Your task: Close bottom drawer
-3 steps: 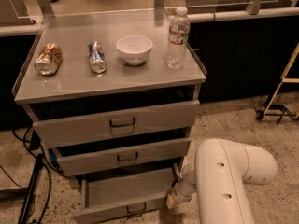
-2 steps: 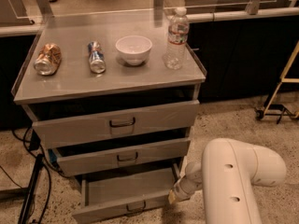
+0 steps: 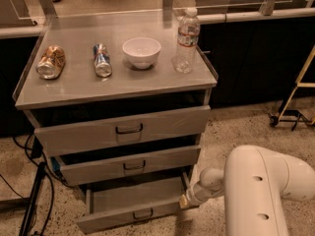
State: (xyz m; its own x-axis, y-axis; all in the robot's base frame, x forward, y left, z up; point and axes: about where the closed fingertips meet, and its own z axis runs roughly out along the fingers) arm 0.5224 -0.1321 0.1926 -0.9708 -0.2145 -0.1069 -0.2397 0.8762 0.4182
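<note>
Three drawers (image 3: 128, 163) are standing ajar under the table (image 3: 98, 87); the bottom drawer (image 3: 130, 200) is sticking out farthest, its tray showing. Claw (image 3: 183, 201) is sitting at that drawer's right front corner on the white arm (image 3: 261, 191); whether it is wide or narrow cannot be told.

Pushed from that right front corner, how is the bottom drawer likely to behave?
The bottom drawer looks like rigid metal, so it should slide without flexing. Its visible tray is bare, so it is probably light. The gripper sits at its right front corner, off the central handle, so it may skew slightly.
</note>
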